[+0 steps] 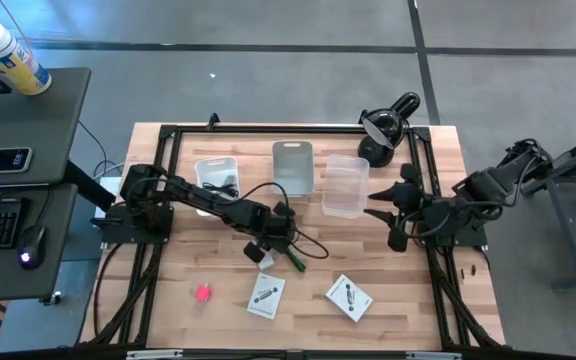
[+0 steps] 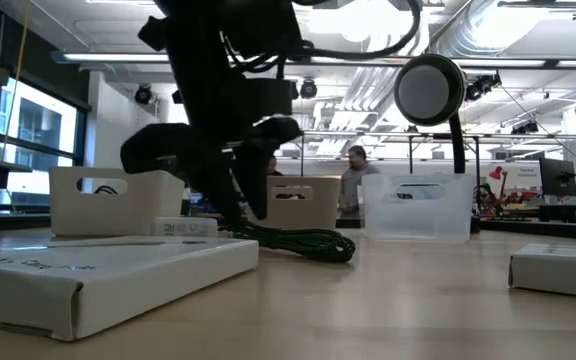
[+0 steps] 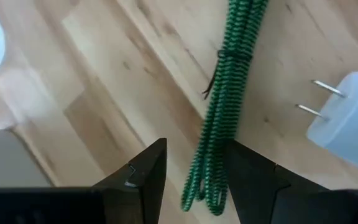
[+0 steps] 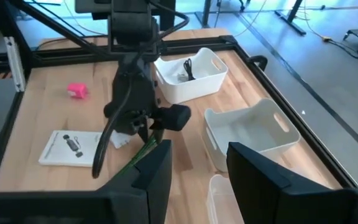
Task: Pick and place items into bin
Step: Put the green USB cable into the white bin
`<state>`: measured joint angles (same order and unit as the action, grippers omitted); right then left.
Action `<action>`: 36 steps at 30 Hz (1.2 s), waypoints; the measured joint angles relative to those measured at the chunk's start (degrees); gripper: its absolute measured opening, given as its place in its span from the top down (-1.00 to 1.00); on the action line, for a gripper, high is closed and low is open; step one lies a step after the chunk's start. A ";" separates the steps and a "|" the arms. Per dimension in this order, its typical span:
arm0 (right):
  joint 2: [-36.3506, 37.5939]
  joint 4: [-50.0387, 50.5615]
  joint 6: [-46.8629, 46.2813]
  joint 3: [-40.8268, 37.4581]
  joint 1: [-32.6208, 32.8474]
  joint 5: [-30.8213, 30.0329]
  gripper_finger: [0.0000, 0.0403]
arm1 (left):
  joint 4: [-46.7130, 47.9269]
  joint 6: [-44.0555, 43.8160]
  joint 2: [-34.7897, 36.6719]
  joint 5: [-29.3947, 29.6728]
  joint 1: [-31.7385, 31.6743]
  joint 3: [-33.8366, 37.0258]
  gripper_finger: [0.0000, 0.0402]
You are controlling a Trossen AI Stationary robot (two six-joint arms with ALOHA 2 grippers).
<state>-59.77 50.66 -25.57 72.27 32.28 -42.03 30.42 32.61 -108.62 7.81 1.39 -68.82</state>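
A green braided cord lies coiled in a long bundle on the wooden table, near the middle. My left gripper is open, pointing steeply down over the bundle's end, one finger on each side of it, just above the table. Beside the cord lies a white cube with two metal prongs. A pink block and two white cards lie toward the near edge. My right gripper is open with nothing between its fingers, held high over the table's right side.
Three bins stand in a row at the far side: a white one holding a black cable, a grey-white one, a clear one. A black desk lamp stands at the far right. A black frame borders the table.
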 joint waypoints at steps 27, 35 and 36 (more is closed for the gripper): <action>-0.02 1.86 -2.25 0.00 2.01 -4.56 0.28 | 3.28 -6.85 -3.41 -4.85 -0.83 -2.91 0.97; -0.07 4.92 -6.15 -0.01 2.02 -4.56 0.28 | 10.97 -13.06 -0.70 -4.83 -1.77 -7.88 0.98; -0.07 4.86 -6.11 -0.01 2.03 -4.56 0.28 | 11.33 -13.90 -0.22 -4.85 -1.79 -8.69 0.98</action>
<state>-59.83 55.52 -31.69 72.26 34.30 -46.59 41.75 18.72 -108.84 2.96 -0.40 -77.51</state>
